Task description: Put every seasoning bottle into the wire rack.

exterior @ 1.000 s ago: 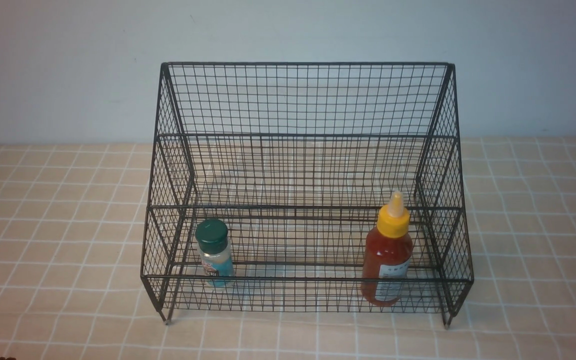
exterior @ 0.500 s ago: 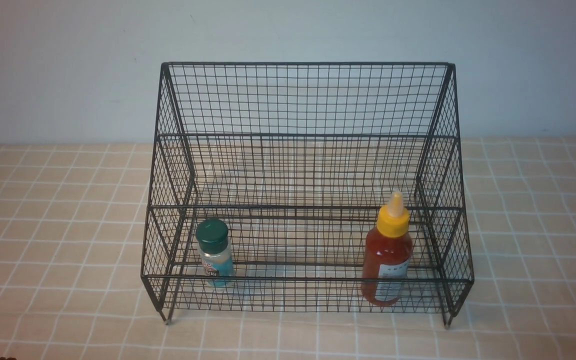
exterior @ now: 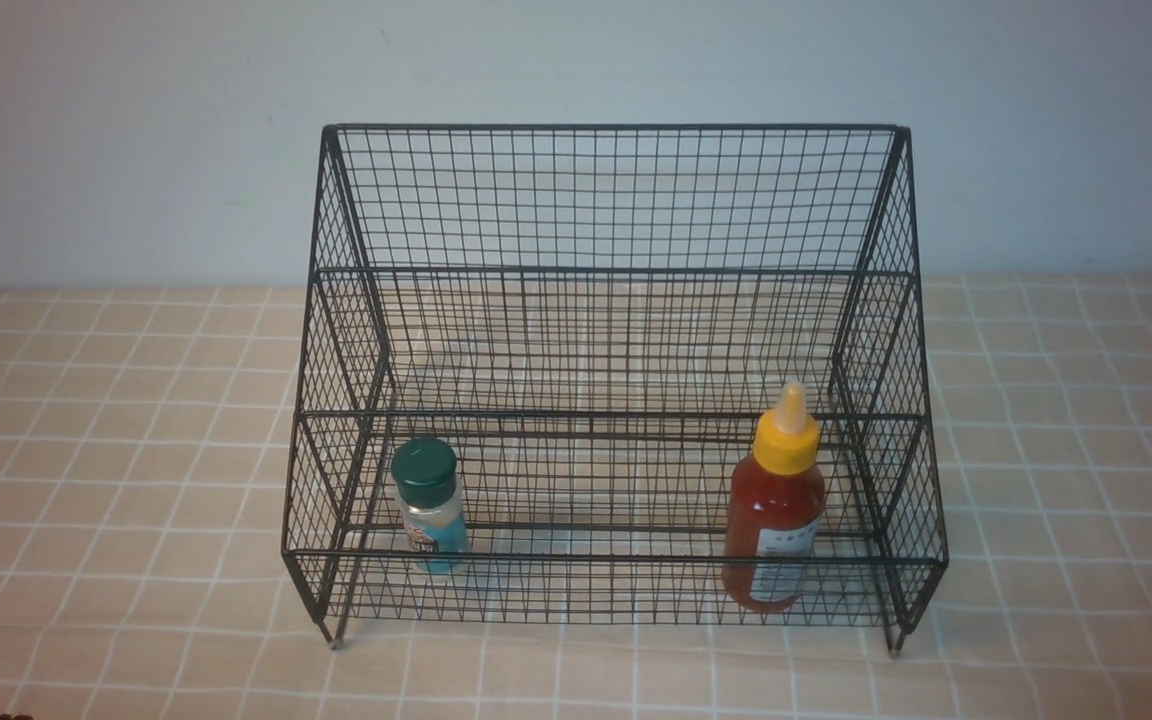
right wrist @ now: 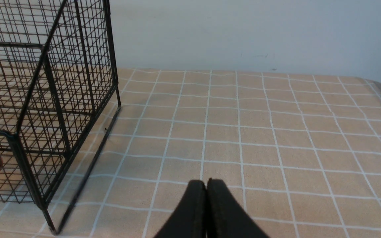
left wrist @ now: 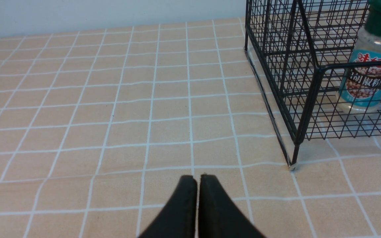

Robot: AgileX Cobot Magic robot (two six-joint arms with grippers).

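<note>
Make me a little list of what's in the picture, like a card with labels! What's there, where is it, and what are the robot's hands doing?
rack: black wire rack on checked tablecloth
small jar: green-capped jar, upright in the rack's front tier, left end
sauce bottle: red bottle with yellow cap, upright in the front tier, right end
left gripper: shut, holding nothing
right gripper: shut, holding nothing

Two robot claws, both closed and empty.
The left claw and right claw each hover low over the counter, black fingertips pressed together, gripping nothing.
</note>
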